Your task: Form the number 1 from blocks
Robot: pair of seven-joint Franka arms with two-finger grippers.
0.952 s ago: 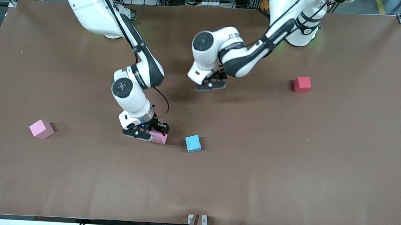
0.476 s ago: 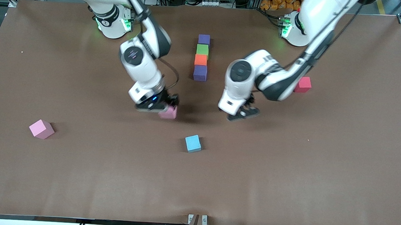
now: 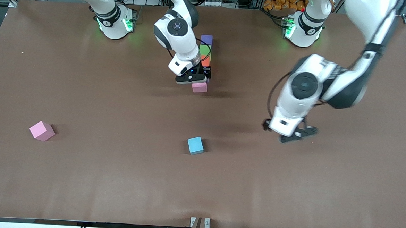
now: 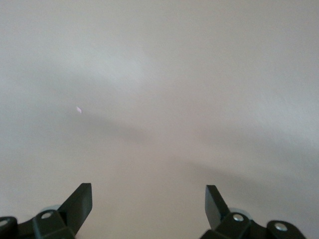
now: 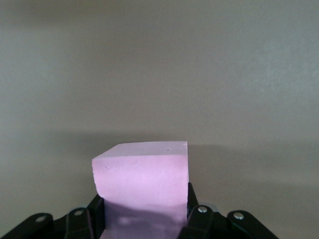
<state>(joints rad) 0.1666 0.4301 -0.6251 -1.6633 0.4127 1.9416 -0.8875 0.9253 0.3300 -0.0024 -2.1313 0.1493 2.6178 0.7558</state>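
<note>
A column of blocks lies toward the robots' bases: purple (image 3: 207,40), green (image 3: 205,50), then orange (image 3: 205,61). The right gripper (image 3: 197,81) covers the column's end nearest the camera. That gripper (image 5: 144,204) is shut on a pink block (image 3: 199,87), which fills the span between the jaws in the right wrist view (image 5: 142,172). The pink block is held over the table just off that covered end of the column. My left gripper (image 3: 297,134) hangs open over bare table toward the left arm's end, with nothing between its fingers (image 4: 148,191).
A light blue cube (image 3: 195,145) sits nearer the camera than the column. A second pink cube (image 3: 41,130) lies toward the right arm's end of the table. The brown tabletop (image 3: 116,179) carries nothing else in view.
The right gripper carried the pink block from beside the light blue cube to the column's near end. The left arm swung away from the column toward its own end of the table.
</note>
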